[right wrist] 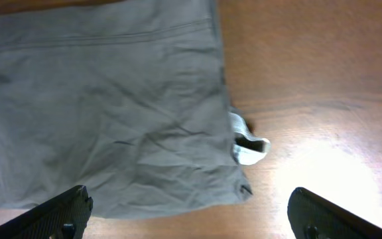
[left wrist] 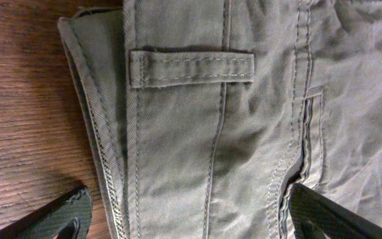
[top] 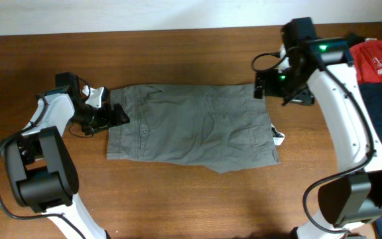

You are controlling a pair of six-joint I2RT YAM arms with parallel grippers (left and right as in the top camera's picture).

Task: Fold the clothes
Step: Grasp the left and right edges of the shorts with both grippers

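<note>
- The shorts [top: 191, 123] lie spread flat in the middle of the table [top: 191, 206], with the waistband [left wrist: 178, 133] and a belt loop [left wrist: 191, 68] at the left end. The hem and a small white tag [right wrist: 247, 143] are at the right end.
- The left gripper [top: 115, 116] is at the waistband edge with its fingers spread wide, one over wood and one over cloth, gripping nothing.
- The right gripper [top: 265, 86] is near the far right corner of the hem — also wide open and empty.
- Judged from this, a fold is only being set up. Next, each gripper needs to drop onto an edge and pinch all the layers before lifting.
- A red and dark blue pile of cloth [top: 377, 66] sits at the far right.
</note>
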